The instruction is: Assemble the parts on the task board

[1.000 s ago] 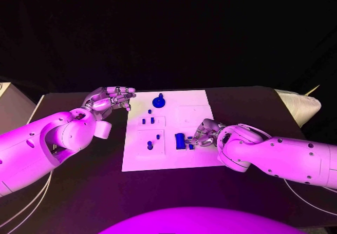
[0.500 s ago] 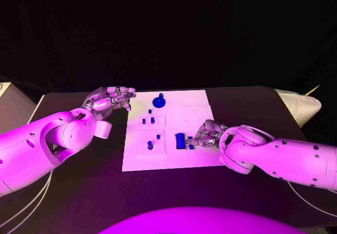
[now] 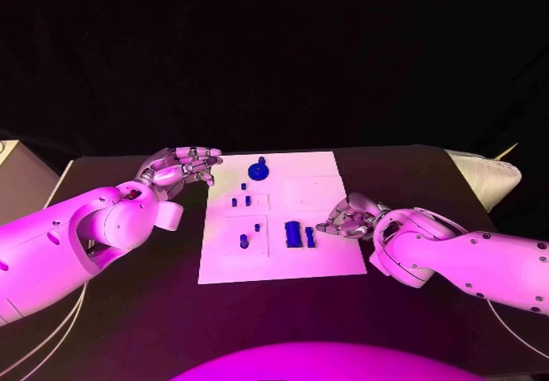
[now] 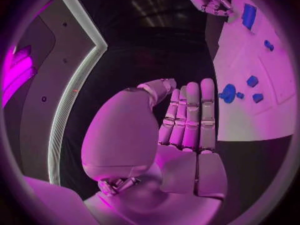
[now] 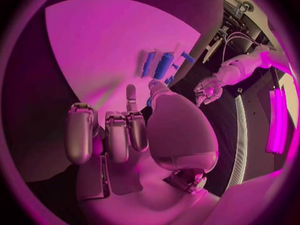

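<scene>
The white task board (image 3: pixel 274 258) lies mid-table and also shows in the wrist views (image 4: pixel 250 110) (image 5: pixel 106 40). On it stand a round knobbed blue part (image 3: pixel 259 168) (image 4: pixel 229 93), several small blue pegs (image 3: pixel 241 201), a larger blue block (image 3: pixel 293 233) (image 5: pixel 164 65) and a slim blue piece (image 3: pixel 310 236) (image 5: pixel 148 63). My right hand (image 3: pixel 349 218) (image 5: pixel 122 135) hovers at the board's right edge, just right of the slim piece, fingers curled with nothing seen in them. Off the board's far left corner my left hand (image 3: pixel 183 165) (image 4: pixel 187 115) is raised, fingers curled toward the thumb and holding nothing.
A pale cushion-like object (image 3: pixel 486 175) sits at the table's right edge, and a light box (image 3: pixel 17 171) at the far left. The black table (image 3: pixel 137 317) extends in front of the board.
My right hand has drawn back to the right, off the slim blue piece, which now stands free beside the block. The left hand has stayed put. The camera shifted slightly.
</scene>
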`<action>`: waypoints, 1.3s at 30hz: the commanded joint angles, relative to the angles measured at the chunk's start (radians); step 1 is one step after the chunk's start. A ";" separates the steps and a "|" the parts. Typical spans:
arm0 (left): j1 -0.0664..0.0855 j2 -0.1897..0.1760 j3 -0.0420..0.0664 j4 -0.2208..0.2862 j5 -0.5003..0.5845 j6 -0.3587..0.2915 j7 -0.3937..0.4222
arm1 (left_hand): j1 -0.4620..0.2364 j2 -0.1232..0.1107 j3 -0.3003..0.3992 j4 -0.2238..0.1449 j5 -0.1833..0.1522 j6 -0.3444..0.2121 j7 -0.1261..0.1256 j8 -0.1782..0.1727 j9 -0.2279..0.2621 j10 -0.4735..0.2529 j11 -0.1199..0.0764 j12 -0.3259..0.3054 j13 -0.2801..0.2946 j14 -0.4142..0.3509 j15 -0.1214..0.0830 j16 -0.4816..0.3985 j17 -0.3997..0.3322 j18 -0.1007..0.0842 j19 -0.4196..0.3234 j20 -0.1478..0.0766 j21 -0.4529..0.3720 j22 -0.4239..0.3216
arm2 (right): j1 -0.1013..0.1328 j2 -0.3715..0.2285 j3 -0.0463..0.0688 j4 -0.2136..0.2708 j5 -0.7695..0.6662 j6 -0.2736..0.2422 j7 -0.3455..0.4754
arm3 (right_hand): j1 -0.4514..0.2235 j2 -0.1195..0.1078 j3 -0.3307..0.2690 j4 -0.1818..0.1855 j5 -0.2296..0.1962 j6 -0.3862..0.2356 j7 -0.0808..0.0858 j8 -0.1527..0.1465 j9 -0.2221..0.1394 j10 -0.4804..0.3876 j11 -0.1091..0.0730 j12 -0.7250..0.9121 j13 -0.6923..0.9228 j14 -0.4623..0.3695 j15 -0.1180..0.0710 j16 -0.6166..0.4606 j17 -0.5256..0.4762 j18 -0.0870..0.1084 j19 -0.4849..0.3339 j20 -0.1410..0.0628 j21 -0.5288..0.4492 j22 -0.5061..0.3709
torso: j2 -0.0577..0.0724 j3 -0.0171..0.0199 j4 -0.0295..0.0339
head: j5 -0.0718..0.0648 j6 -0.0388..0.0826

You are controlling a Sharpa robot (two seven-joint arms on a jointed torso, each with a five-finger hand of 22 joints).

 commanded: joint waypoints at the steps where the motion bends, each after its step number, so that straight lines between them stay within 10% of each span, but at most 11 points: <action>1: -0.001 0.017 0.001 -0.026 0.010 -0.011 0.040 | -0.016 0.001 -0.004 0.012 0.005 -0.006 0.001 0.005 -0.002 -0.004 -0.002 0.007 -0.001 -0.007 0.003 -0.005 -0.002 0.007 0.005 0.004 -0.011 -0.004 | 0.011 0.005 0.003 -0.033 0.240 -0.110 0.303 | 0.046 0.000 0.018 0.001 0.010 -0.020 0.009 -0.011 -0.004 0.015 0.012 -0.079 0.184 0.084 0.010 -0.037 0.194 0.035 0.033 0.014 -0.137 0.153 | -0.018 -0.0026 -0.0036 | 0.001 0.008; 5: -0.001 0.042 0.001 -0.065 0.016 -0.034 0.071 | -0.022 -0.004 -0.005 0.028 0.003 -0.010 -0.003 0.007 -0.004 0.003 -0.004 0.014 -0.002 -0.046 0.006 -0.056 -0.024 0.006 -0.023 0.008 -0.049 -0.025 | 0.028 0.026 0.005 -0.100 0.450 -0.105 0.474 | 0.115 0.001 0.050 -0.002 -0.010 -0.043 0.020 -0.022 -0.007 -0.078 0.022 -0.245 0.103 0.046 0.020 -0.120 0.080 0.073 -0.020 0.024 -0.391 0.068 | -0.035 -0.0053 -0.0052 | 0.003 0.019; 8: -0.001 0.067 0.000 -0.102 0.022 -0.059 0.103 | -0.033 -0.007 -0.020 0.056 -0.003 -0.013 -0.005 0.016 -0.003 0.020 -0.001 -0.003 -0.016 -0.100 0.023 -0.197 -0.083 0.003 -0.093 0.028 -0.161 -0.086 | 0.037 0.054 0.008 -0.177 0.616 -0.072 0.589 | 0.173 -0.016 0.116 -0.003 -0.026 -0.075 0.037 -0.027 -0.007 -0.309 0.037 -0.642 -0.120 -0.076 0.033 -0.368 -0.186 0.142 -0.155 0.039 -0.938 -0.154 | -0.052 -0.0082 -0.0068 | 0.007 0.030; 24: -0.001 0.183 -0.008 -0.278 0.070 -0.175 0.199 | 0.061 0.005 -0.196 0.174 -0.019 -0.069 -0.026 -0.013 -0.078 0.004 0.046 -0.360 -0.087 -0.178 0.121 -0.831 -0.240 -0.011 -0.137 0.136 -0.813 -0.540 | 0.045 0.200 0.032 -0.511 0.923 0.096 0.832 | 0.142 -0.095 0.350 -0.061 -0.133 -0.122 0.111 -0.128 -0.086 -0.450 0.143 -1.340 -1.043 -0.445 0.170 -1.294 -0.811 0.147 -0.445 0.182 -1.223 -0.871 | -0.098 0.0041 -0.0112 | 0.025 0.093; 25: -0.001 0.178 -0.008 -0.274 0.047 -0.137 0.154 | -0.389 0.212 -0.585 -0.060 -0.259 -0.915 -0.194 -0.198 -0.334 -0.924 -0.138 -0.456 -0.150 -0.916 -0.063 -1.117 -0.422 -0.178 -0.872 -0.154 -0.961 -0.705 | 0.046 0.196 0.031 -0.506 0.848 0.022 0.748 | -0.269 0.119 -0.094 -0.284 -0.294 -0.985 -0.091 -0.362 -0.433 -0.757 -0.008 -1.473 -1.308 -0.754 0.063 -1.566 -1.307 -0.038 -0.750 -0.033 -1.284 -1.308 | -0.090 -0.0012 -0.0105 | 0.024 0.086; 26: -0.001 0.178 -0.009 -0.273 0.047 -0.138 0.154 | -0.391 0.212 -0.585 -0.060 -0.259 -0.915 -0.194 -0.198 -0.334 -0.924 -0.138 -0.456 -0.150 -0.916 -0.063 -1.117 -0.422 -0.178 -0.872 -0.154 -0.961 -0.705 | 0.046 0.196 0.032 -0.505 0.848 0.021 0.748 | -0.281 0.119 -0.094 -0.284 -0.294 -0.985 -0.091 -0.362 -0.433 -0.761 -0.008 -1.473 -1.308 -0.758 0.063 -1.566 -1.307 -0.038 -0.758 -0.033 -1.284 -1.308 | -0.090 -0.0011 -0.0105 | 0.024 0.086; 27: 0.000 0.178 -0.011 -0.271 0.048 -0.141 0.155 | -0.418 0.212 -0.585 -0.060 -0.259 -0.915 -0.194 -0.198 -0.334 -0.924 -0.138 -0.456 -0.150 -0.916 -0.063 -1.117 -0.422 -0.178 -0.872 -0.154 -0.961 -0.705 | 0.045 0.196 0.032 -0.502 0.850 0.019 0.750 | -0.310 0.119 -0.094 -0.284 -0.294 -0.985 -0.091 -0.362 -0.433 -1.467 -0.008 -1.473 -1.308 -1.468 0.063 -1.566 -1.307 -0.038 -1.466 -0.033 -1.284 -1.308 | -0.090 -0.0010 -0.0104 | 0.024 0.088; 34: 0.033 0.171 -0.070 -0.210 0.076 -0.225 0.185 | -0.670 0.212 -0.585 -0.060 -0.259 -0.915 -0.194 -0.198 -0.334 -0.924 -0.138 -0.456 -0.150 -0.916 -0.063 -1.117 -0.422 -0.178 -0.872 -0.154 -0.961 -0.705 | 0.027 0.180 0.058 -0.417 0.912 -0.041 0.794 | -0.548 0.119 -0.094 -0.284 -0.294 -0.985 -0.091 -0.362 -0.433 -1.467 -0.008 -1.473 -1.308 -1.468 0.063 -1.566 -1.307 -0.038 -1.466 -0.033 -1.284 -1.308 | -0.094 0.0028 -0.0081 | 0.025 0.130; 35: 0.041 0.170 -0.084 -0.196 0.082 -0.246 0.192 | -0.698 0.212 -0.585 -0.060 -0.259 -0.915 -0.194 -0.198 -0.334 -0.924 -0.138 -0.456 -0.150 -0.916 -0.063 -1.117 -0.422 -0.178 -0.872 -0.154 -0.961 -0.705 | 0.022 0.177 0.064 -0.397 0.926 -0.056 0.804 | -1.251 0.119 -0.094 -0.284 -0.294 -0.985 -0.091 -0.362 -0.433 -1.467 -0.008 -1.473 -1.308 -1.468 0.063 -1.566 -1.307 -0.038 -1.466 -0.033 -1.284 -1.308 | -0.095 0.0038 -0.0076 | 0.025 0.140; 36: 0.050 0.168 -0.099 -0.180 0.090 -0.268 0.200 | -1.422 0.212 -0.585 -0.060 -0.259 -0.915 -0.194 -0.198 -0.334 -0.924 -0.138 -0.456 -0.150 -0.916 -0.063 -1.117 -0.422 -0.178 -0.872 -0.154 -0.961 -0.705 | 0.017 0.173 0.070 -0.375 0.942 -0.071 0.815 | -1.251 0.119 -0.094 -0.284 -0.294 -0.985 -0.091 -0.362 -0.433 -1.467 -0.008 -1.473 -1.308 -1.468 0.063 -1.566 -1.307 -0.038 -1.466 -0.033 -1.284 -1.308 | -0.096 0.0047 -0.0070 | 0.026 0.151; 39: 0.080 0.162 -0.153 -0.125 0.115 -0.345 0.227 | -1.422 0.212 -0.585 -0.060 -0.259 -0.915 -0.194 -0.198 -0.334 -0.924 -0.138 -0.456 -0.150 -0.916 -0.063 -1.117 -0.422 -0.178 -0.872 -0.154 -0.961 -0.705 | 0.000 0.159 0.093 -0.298 0.998 -0.126 0.855 | -1.251 0.119 -0.094 -0.284 -0.294 -0.985 -0.091 -0.362 -0.433 -1.467 -0.008 -1.473 -1.308 -1.468 0.063 -1.566 -1.307 -0.038 -1.466 -0.033 -1.284 -1.308 | -0.099 0.0076 -0.0053 | 0.027 0.183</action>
